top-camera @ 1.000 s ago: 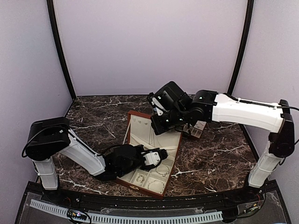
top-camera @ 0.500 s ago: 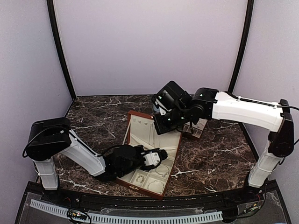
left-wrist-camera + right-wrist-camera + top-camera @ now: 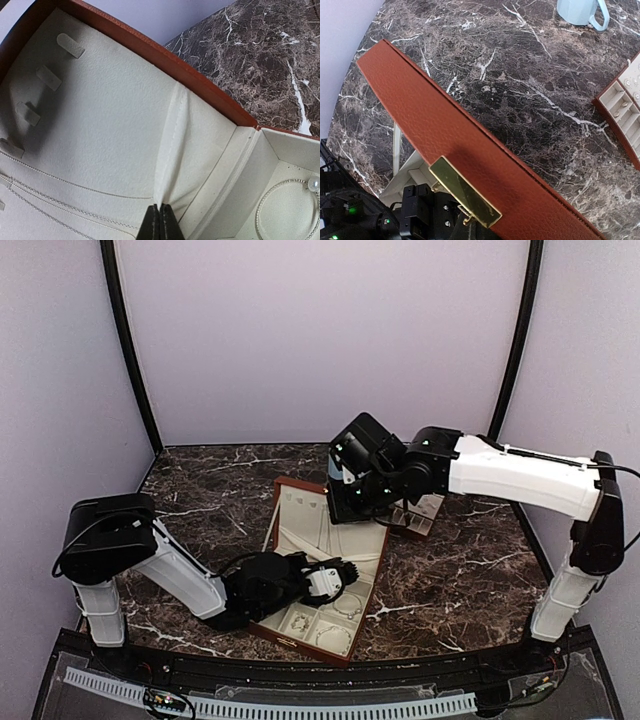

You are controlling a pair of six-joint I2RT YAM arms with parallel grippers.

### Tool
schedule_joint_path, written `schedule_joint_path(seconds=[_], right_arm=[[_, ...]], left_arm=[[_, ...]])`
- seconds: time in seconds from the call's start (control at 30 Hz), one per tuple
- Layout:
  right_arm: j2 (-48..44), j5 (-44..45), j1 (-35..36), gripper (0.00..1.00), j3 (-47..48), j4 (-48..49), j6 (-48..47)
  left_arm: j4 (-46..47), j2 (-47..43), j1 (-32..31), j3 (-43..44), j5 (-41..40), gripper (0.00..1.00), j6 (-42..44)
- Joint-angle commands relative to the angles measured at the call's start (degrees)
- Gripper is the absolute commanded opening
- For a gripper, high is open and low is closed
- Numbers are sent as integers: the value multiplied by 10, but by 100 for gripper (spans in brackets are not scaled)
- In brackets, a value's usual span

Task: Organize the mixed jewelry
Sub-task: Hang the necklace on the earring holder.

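Though top blurs it, L wrist: pearl bracelet (image 3: 313, 184)

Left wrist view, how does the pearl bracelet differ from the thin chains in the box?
The bracelet curls into a ring, while the chains run as long, nearly straight strands. The bracelet carries a pearl-like bead; the chains show none. The bracelet lies in a base compartment, and the chains stretch across the lid lining. Both are thin, silvery and set against cream lining.
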Motion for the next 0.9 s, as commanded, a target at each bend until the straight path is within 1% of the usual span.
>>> schedule_joint_path(seconds=[0.0, 0.23, 0.43, 0.67, 0.8, 0.87], right_arm=[[6, 7, -9, 0, -11, 37, 50], [6, 15, -9, 0, -28, 44, 95], [-7, 34, -8, 0, -54, 74, 133], [-10, 59, -6, 0, -58, 74, 147], [-13, 65, -3, 0, -56, 72, 147], [-14, 68, -1, 0, -55, 71, 148]], left_arm=[[35, 0, -7, -12, 7, 0, 0], [54, 3, -7, -16, 8, 0, 2], [63, 7, -8, -17, 8, 0, 1], [74, 11, -8, -15, 10, 0, 0], [82, 13, -10, -19, 5, 4, -2], [88, 14, -11, -24, 1, 9, -3]])
